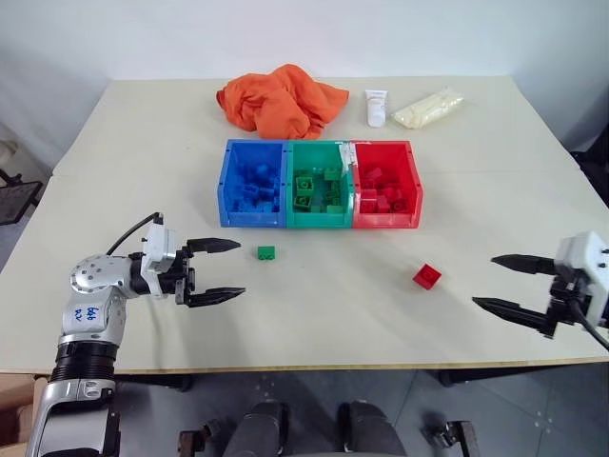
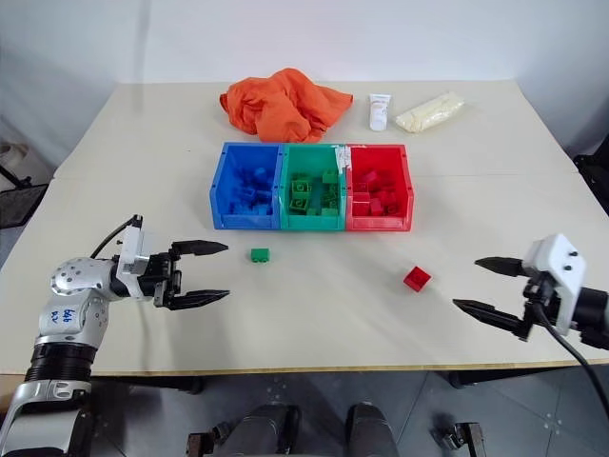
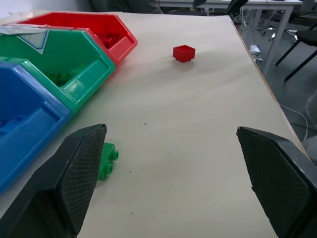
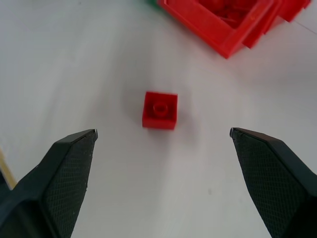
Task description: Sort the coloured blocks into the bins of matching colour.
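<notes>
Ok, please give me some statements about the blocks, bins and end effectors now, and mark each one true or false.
1. A green block lies on the table in front of the bins. True.
2. The red block is inside the red bin. False: it lies on the table, apart from the bins.
3. The left end effector is open and holds nothing. True.
4. The right end effector is shut on the red block. False: it is open, and the block lies free ahead of it.
5. The green bin stands between the blue and the red. True.
</notes>
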